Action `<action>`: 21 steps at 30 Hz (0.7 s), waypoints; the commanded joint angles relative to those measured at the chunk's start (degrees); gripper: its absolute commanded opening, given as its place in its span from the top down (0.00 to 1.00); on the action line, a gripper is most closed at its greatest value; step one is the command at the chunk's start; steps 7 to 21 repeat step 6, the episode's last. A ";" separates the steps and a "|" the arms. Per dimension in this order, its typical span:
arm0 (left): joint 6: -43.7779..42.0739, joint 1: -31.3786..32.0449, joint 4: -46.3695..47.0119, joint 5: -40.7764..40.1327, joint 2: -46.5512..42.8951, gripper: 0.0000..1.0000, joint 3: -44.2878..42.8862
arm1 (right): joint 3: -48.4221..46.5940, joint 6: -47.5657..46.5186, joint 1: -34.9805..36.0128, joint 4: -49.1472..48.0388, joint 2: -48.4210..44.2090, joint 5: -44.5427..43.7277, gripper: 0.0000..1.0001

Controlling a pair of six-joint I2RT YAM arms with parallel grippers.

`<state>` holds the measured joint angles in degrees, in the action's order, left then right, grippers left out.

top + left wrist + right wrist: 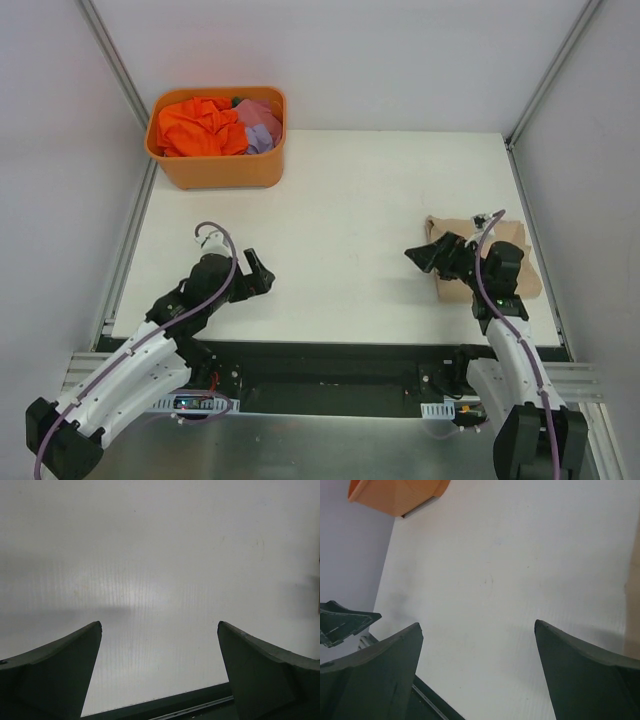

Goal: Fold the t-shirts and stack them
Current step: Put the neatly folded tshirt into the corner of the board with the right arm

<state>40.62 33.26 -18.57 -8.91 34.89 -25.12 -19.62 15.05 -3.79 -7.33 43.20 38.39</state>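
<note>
A folded beige t-shirt (520,268) lies on the right side of the white table, partly under my right arm. An orange t-shirt (198,127) and a lilac t-shirt (262,124) lie crumpled in the tub. My right gripper (418,256) is open and empty, just left of the beige shirt; in the right wrist view (477,630) only bare table shows between its fingers, with a beige edge (635,585) at the far right. My left gripper (262,272) is open and empty over the table's near left; the left wrist view (159,626) shows bare table.
An orange plastic tub (220,165) stands at the table's back left corner; it also shows in the right wrist view (395,495). Grey walls with metal rails border the table on the left, right and back. The table's front edge (330,345) runs by the arm bases.
</note>
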 commanded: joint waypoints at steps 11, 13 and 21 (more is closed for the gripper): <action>0.78 -0.56 -1.82 -1.38 -2.64 0.01 1.31 | 2.30 6.83 0.28 -19.12 0.40 9.60 0.04; 0.78 -0.56 -1.82 -1.38 -2.64 0.01 1.31 | 2.30 6.83 0.28 -19.12 0.40 9.60 0.04; 0.78 -0.56 -1.82 -1.38 -2.64 0.01 1.31 | 2.30 6.83 0.28 -19.12 0.40 9.60 0.04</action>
